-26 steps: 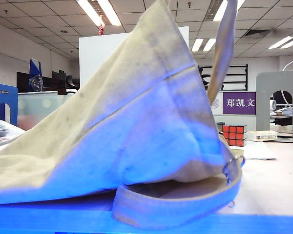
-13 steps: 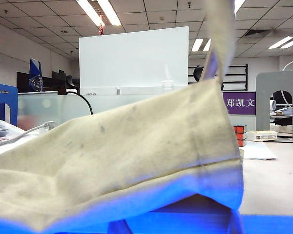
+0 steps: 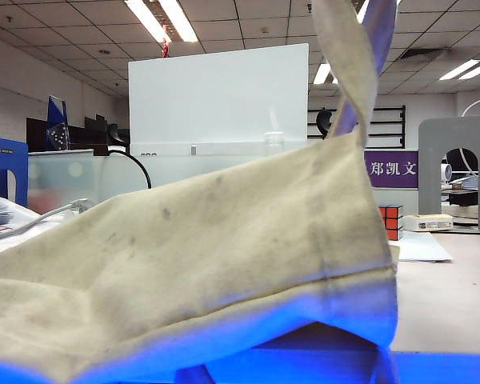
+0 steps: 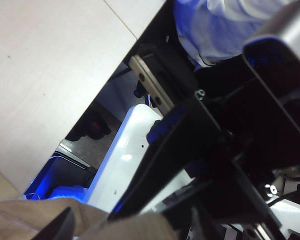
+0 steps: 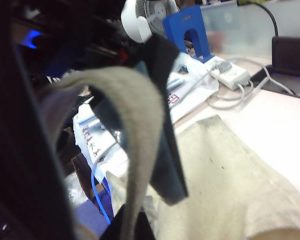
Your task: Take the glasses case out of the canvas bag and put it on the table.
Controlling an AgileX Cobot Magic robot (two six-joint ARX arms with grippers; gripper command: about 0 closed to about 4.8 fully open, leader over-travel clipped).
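**Bag side sags as left jaws let go**

Against the earlier pictures, the near side of the floppy cream canvas bag [image 3: 208, 264] has dropped from a tall peak to a low slope, and the white board behind it now shows. One wide cloth strap [image 3: 348, 72] runs up out of the exterior view above the bag's right end.

The right gripper [image 5: 140, 150] sits above that end of the bag with its dark fingers shut on the strap, which loops over them; this probably keeps the mouth lifted so the inside can be reached. The left gripper [image 4: 130, 227] is at the bag's other side, near the edge of the pale beige table [image 4: 45, 75], with a fold of cloth lying beside its spread jaws and nothing gripped.

The blue glasses case appears in no view; judging by the task, it is likely inside the bag. A red-faced Rubik's cube [image 3: 391, 222] stands on the table behind the bag's right end.
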